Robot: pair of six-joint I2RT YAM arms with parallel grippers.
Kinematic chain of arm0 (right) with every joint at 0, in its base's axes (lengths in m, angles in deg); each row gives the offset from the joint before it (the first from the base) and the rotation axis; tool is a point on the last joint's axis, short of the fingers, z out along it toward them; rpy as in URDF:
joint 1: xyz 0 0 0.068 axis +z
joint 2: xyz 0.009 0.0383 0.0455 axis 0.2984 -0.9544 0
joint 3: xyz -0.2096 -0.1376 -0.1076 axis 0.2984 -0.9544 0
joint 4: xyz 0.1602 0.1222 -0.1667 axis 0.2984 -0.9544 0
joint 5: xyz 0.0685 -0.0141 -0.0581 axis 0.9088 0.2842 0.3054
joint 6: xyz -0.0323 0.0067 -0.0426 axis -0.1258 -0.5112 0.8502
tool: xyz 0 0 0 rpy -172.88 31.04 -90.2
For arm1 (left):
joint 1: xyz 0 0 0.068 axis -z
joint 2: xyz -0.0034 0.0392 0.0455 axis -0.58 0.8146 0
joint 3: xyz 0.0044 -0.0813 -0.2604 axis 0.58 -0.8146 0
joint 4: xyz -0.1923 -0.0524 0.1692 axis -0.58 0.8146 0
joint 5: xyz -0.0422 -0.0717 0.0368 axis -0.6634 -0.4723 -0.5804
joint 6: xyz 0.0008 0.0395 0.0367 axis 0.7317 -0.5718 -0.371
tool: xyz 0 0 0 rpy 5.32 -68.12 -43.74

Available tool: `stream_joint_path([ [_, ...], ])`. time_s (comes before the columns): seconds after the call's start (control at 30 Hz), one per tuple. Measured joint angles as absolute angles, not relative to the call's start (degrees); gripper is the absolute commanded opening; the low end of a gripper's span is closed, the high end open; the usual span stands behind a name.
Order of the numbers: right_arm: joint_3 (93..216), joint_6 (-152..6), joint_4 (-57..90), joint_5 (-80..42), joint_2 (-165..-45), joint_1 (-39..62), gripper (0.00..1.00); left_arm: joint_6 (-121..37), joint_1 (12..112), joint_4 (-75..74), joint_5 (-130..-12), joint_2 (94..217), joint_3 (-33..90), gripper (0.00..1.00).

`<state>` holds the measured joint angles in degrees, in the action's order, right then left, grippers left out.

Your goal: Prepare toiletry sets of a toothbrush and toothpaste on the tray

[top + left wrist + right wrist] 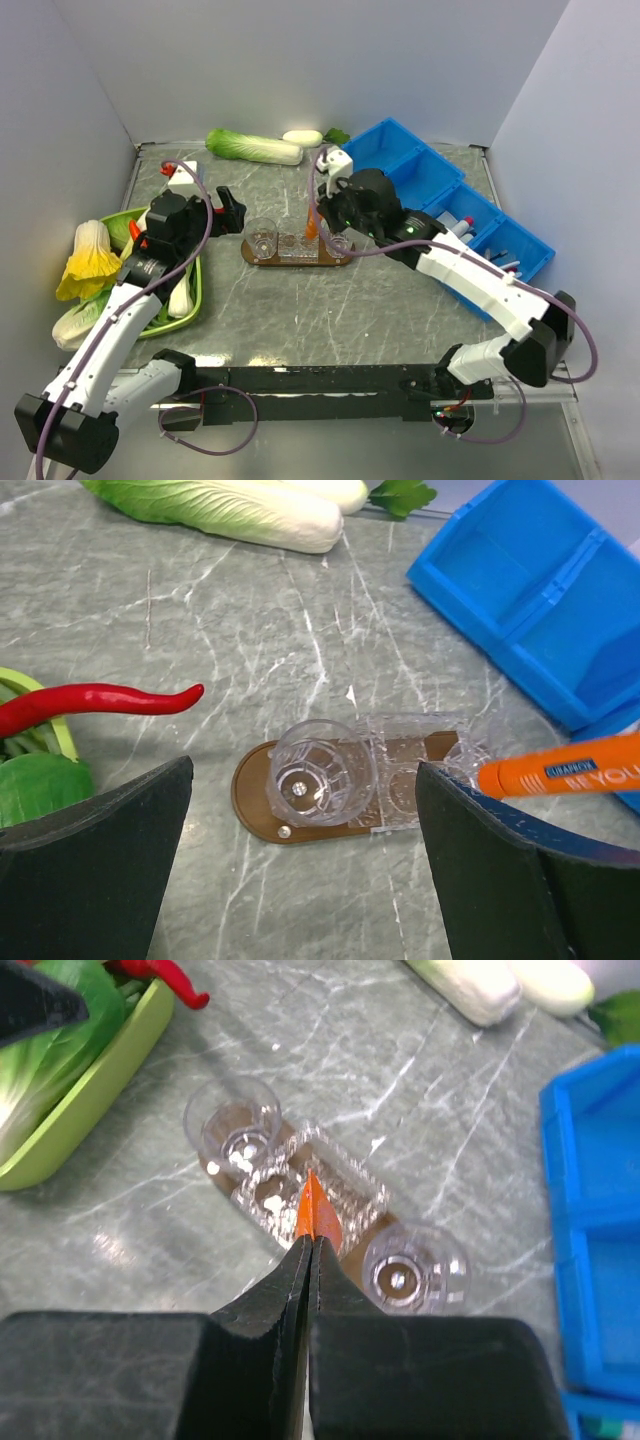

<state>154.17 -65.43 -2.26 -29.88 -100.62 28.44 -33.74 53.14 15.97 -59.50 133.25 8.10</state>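
The dark-brown tray [262,259] lies mid-table and carries a clear cup [261,236] at its left end, another clear cup [339,244] at its right end, and a clear holder [345,1185] between them. My right gripper [310,1245] is shut on the orange toothpaste [317,1215] and holds it upright over the tray's middle [312,226]. My left gripper [300,880] is wide open with nothing in it. It hovers just left of the tray, looking down on the left cup [322,772]. What look like toothbrushes lie in a blue bin at the right.
A green dish [195,290] with leafy vegetables stands at the left, and a red chili [100,698] hangs over its rim. A napa cabbage [254,147] and a white radish [302,138] lie at the back. Blue bins [450,200] line the right side.
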Motion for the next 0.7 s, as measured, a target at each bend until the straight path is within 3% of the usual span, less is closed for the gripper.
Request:
stream_joint_path([
  [0.7, 160.7, -61.02, 1.96, -22.65, -112.23, 24.22, 0.0, -34.75, 53.14, 16.25, -58.34, 135.54, 8.1, 0.97],
])
